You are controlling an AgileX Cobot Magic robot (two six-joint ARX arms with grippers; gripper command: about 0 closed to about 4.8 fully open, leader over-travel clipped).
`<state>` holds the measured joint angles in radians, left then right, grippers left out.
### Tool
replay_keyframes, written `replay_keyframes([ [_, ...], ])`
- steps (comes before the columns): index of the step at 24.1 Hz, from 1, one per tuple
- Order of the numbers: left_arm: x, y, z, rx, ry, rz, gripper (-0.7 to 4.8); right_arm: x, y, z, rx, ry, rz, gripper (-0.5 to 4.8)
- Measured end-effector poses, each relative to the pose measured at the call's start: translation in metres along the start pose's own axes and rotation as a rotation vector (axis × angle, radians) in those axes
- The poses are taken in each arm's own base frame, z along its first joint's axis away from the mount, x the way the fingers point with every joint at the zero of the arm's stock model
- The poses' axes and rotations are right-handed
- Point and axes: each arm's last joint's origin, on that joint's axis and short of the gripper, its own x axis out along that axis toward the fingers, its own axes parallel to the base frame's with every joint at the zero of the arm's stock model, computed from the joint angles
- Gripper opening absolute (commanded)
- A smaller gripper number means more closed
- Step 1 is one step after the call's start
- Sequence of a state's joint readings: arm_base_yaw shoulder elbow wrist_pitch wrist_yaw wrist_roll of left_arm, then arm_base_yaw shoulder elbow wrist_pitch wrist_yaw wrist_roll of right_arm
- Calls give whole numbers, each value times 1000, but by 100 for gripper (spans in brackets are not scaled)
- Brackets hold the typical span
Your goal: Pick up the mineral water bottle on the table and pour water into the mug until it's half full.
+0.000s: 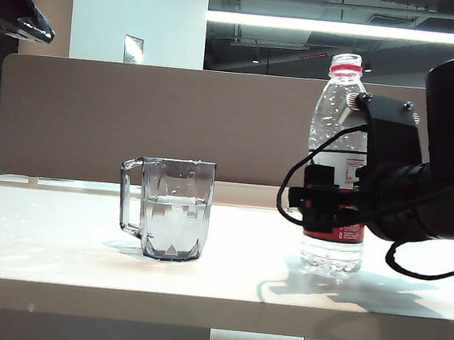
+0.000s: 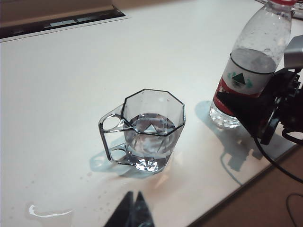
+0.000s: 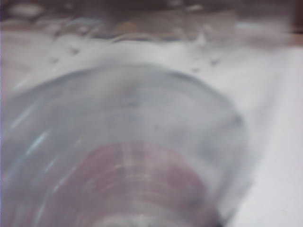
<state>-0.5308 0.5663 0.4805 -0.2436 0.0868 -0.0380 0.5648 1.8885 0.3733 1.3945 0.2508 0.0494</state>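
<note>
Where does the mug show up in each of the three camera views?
Exterior view: the mug stands on the table, left of centre, handle to the left.
Left wrist view: mug in the middle, seen from above, water inside.
Right wrist view: not in it; a blurred close-up of the bottle fills the picture.
Shared landmark: the bottle, upright, with the right gripper at its label.

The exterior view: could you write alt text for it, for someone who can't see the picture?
A clear mineral water bottle stands upright on an off-white table, with the right gripper at its label. To its left stands a smoky grey mug, about half full of water; the left gripper is visible in the top-left corner.
</note>
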Motion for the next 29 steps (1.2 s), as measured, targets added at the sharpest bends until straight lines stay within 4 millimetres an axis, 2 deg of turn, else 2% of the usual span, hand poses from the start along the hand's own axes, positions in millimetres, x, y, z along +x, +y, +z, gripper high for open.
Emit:
replay_keyframes([
  [2,0,0,0,0,0,0,-4,0,0,0,0,1,5,365],
  [3,0,0,0,0,0,0,-4,0,0,0,0,1,5,427],
  [5,0,0,0,0,0,0,-4,0,0,-1,-1,5,4,476],
  [11,0,0,0,0,0,0,-4,-2,-1,-3,-4,15,-17,479],
  [14,0,0,0,0,0,0,-4,-9,-3,-8,-12,43,-19,479],
  [21,0,0,0,0,0,0,-5,-38,-11,-7,-21,61,-20,479],
  [26,0,0,0,0,0,0,-4,-61,-17,1,-62,28,-40,479],
  [27,0,0,0,0,0,0,-5,-68,-18,3,-68,17,-39,477],
  [29,0,0,0,0,0,0,-4,-83,-22,6,-64,-11,-37,301],
])
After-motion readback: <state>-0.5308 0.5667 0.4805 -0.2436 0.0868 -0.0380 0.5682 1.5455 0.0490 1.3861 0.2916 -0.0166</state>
